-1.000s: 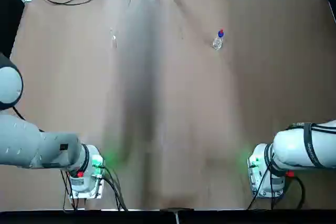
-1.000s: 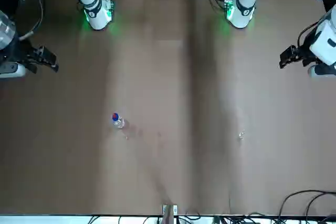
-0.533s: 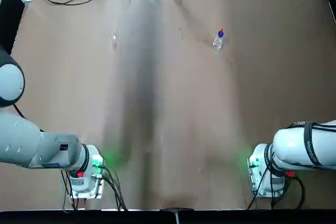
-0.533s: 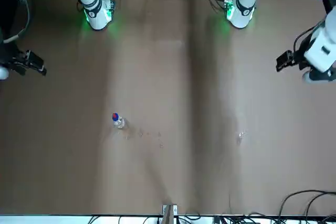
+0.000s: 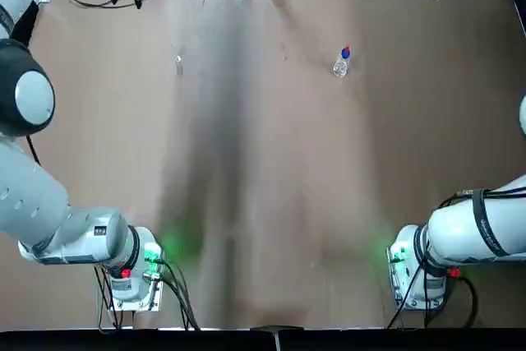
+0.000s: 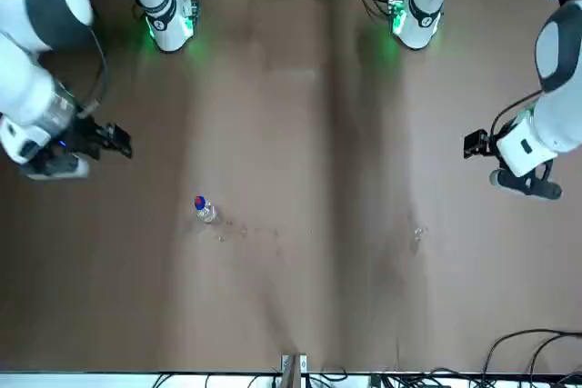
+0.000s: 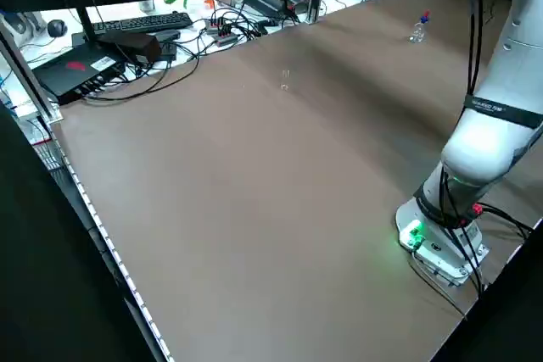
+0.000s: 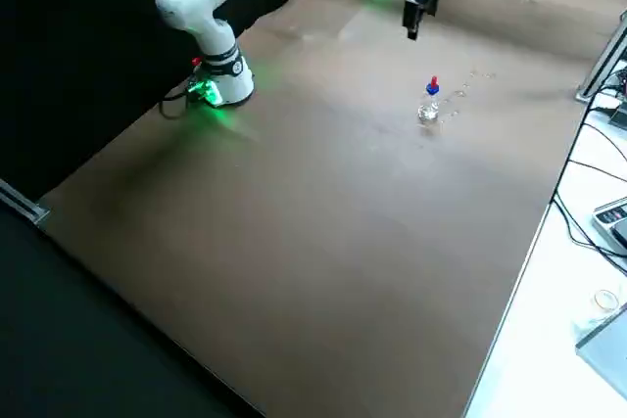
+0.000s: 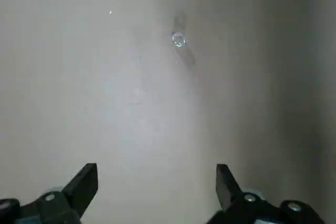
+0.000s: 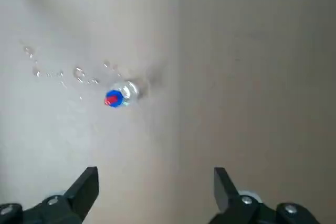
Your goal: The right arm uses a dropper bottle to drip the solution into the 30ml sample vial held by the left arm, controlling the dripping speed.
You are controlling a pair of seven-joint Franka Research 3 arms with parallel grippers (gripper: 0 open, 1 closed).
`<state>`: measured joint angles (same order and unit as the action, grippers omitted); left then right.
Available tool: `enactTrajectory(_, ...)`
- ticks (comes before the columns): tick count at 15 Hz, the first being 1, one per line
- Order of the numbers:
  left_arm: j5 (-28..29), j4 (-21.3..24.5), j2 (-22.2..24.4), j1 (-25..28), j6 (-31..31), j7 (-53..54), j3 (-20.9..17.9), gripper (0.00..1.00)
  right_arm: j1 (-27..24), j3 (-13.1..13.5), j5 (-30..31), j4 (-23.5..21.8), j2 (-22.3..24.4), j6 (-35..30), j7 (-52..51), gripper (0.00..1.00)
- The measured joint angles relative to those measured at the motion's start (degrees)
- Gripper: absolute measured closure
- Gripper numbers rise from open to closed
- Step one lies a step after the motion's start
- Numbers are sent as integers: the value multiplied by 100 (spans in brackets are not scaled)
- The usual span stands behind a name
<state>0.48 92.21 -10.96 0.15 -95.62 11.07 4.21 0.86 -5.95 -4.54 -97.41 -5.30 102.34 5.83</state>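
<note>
Left wrist view: left gripper [image 9: 157,166], pincer spread, nothing between its fingers; vial [image 9: 178,39] on the table [image 9: 131,124], ahead of it and not gripped.

Right wrist view: right gripper [image 10: 156,169], likewise spread and holding nothing; bottle [image 10: 129,91] on the table, blue collar and red tip in place; drops [image 10: 79,74] scattered beside it, perhaps spilled solution, source not shown.

Top view: vial on the left part of the far half, bottle well apart from it to the right; both grippers out near the far edge, touching neither.

Front view: right gripper at picture left, left gripper at picture right, both above the table; no transfer under way.

Left side view: vial appears to stand alone; its fill cannot be told.

Right side view: bottle upright, dropper seated. Progress judged at the approach stage; neither pick-up done; left to do: grasp vial, grasp bottle or dropper, bring them together, drip at a controlled rate.
</note>
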Motion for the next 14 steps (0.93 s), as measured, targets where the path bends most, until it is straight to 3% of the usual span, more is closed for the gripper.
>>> enactTrajectory(6, -31, -3, -537, 564, -437, 2326, -48, 1, 743, -8, -40, -11, -1145, 1227, 942, 16)
enactTrajectory(7, -116, -2, -635, 703, -467, 2601, -46, 1, 802, -7, -40, -11, -1292, 1332, 1023, 23)
enactTrajectory(10, -319, -4, -916, 1047, -654, 3744, -44, 1, 945, -7, -40, -10, -1615, 1490, 1145, 32)
enactTrajectory(14, -419, -17, -1174, 1176, -786, 4462, -33, 0, 1008, -6, -40, -13, -1867, 1504, 1175, 32)
